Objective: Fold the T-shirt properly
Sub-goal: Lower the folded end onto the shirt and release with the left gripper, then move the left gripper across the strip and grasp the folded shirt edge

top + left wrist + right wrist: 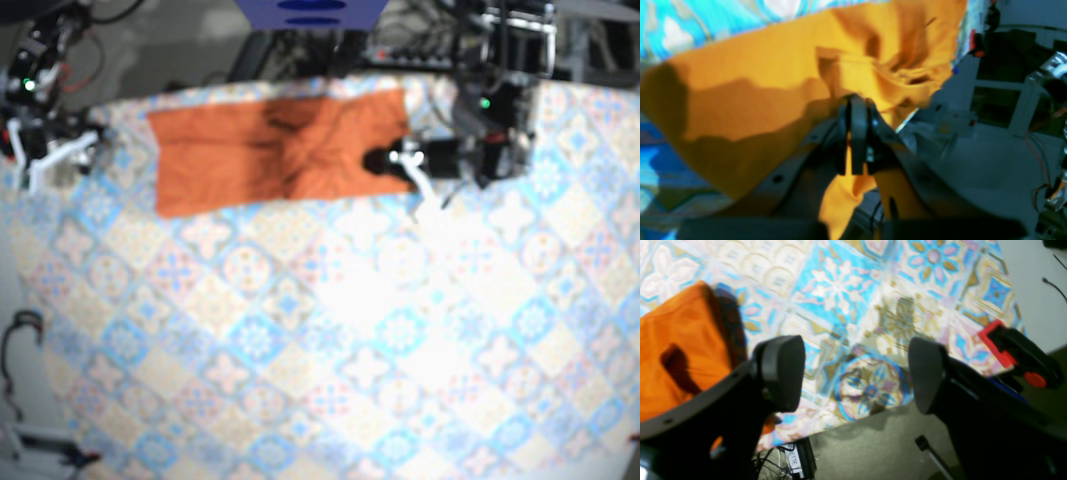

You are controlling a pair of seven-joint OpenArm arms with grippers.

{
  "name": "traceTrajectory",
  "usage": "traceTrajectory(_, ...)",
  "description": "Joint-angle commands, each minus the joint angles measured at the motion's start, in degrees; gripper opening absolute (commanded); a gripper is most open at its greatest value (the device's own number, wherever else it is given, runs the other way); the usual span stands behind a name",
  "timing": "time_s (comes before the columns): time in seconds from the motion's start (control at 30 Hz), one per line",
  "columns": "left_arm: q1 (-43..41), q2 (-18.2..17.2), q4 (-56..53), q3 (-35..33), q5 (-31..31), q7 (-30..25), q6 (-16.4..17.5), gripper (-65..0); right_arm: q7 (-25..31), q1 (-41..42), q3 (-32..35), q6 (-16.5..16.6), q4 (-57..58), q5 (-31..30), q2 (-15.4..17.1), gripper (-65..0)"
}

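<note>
The orange T-shirt (270, 150) lies as a wide, wrinkled rectangle along the far edge of the patterned table. My left gripper (385, 160) is at the shirt's right edge. In the left wrist view this gripper (853, 133) is shut on a fold of the orange T-shirt (756, 86), and cloth hangs out below the fingers. My right gripper (60, 155) is off the shirt's left end, near the table's corner. Seen from the right wrist, the right gripper (855, 373) is open over the tablecloth with nothing between its fingers, and the T-shirt (680, 350) lies to its left.
The patterned tablecloth (330, 340) covers the table. A red and black clamp (1017, 353) grips the table edge beside my right gripper. Cables and equipment (500, 30) crowd the area behind the far edge. Floor shows beyond the table edge (873, 440).
</note>
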State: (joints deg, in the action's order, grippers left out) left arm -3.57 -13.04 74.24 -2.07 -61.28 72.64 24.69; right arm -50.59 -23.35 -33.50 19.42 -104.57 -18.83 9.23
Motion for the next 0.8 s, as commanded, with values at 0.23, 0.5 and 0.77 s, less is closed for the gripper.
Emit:
traceTrajectory(0.23,3.97,-0.19,-1.05,-7.21,-1.54,-2.09,0.24,-65.0,1.14,-0.07,-0.39,-0.04,-0.79,-0.29,0.83,-18.5)
traceTrajectory(0.5,7.05,0.77,-1.05,-20.57,-1.54,-4.20,0.24,-65.0,1.14,0.01,-0.39,-0.04,-0.79,-0.29,0.83,-18.5)
traceTrajectory(0.77,8.36,2.88,-1.05,-24.70,-1.45,-3.85,0.24,-65.0,1.14,0.19,-0.39,-0.04,-0.70,-0.29,-0.22,-18.5)
